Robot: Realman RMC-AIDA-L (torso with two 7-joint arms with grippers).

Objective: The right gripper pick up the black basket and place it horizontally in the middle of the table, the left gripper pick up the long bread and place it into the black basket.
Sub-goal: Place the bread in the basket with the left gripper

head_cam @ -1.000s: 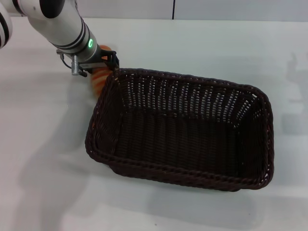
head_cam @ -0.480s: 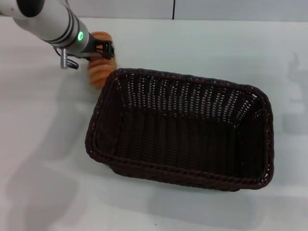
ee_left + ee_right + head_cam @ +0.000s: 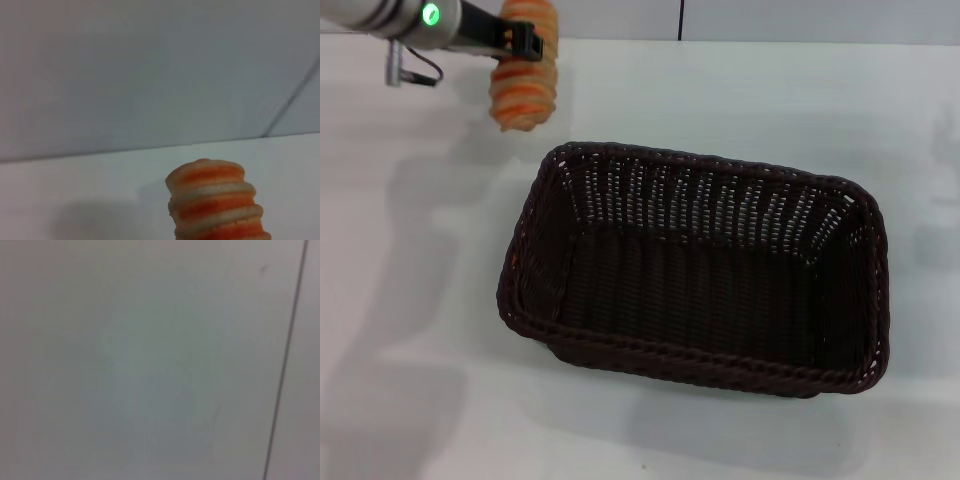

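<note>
Bread (image 3: 524,80), the long striped loaf, hangs at the far left of the head view, lifted off the desk (image 3: 410,300) and clenched near its far end by the left end effector (image 3: 525,40). The dark fingers close on the loaf from the side, and the arm behind them, with its green light, reaches in from the upper left corner. The loaf is held roughly level, its rounded near end pointing toward the front of the desk. It is near the far left corner of the basket (image 3: 700,270) but clearly apart from it, outside the rim and above the desk.

Further right, the big dark woven basket rests flat on the desk around the middle of the view, its long side running left to right with a slight slant. Its inside holds nothing.

From the left wrist, only the loaf's rounded end (image 3: 217,200) shows, with orange and tan bands, the white desk (image 3: 75,195) behind it and a pale wall above.

The right end effector does not appear in any view; the right wrist camera faces only a plain pale surface with a thin dark seam.
</note>
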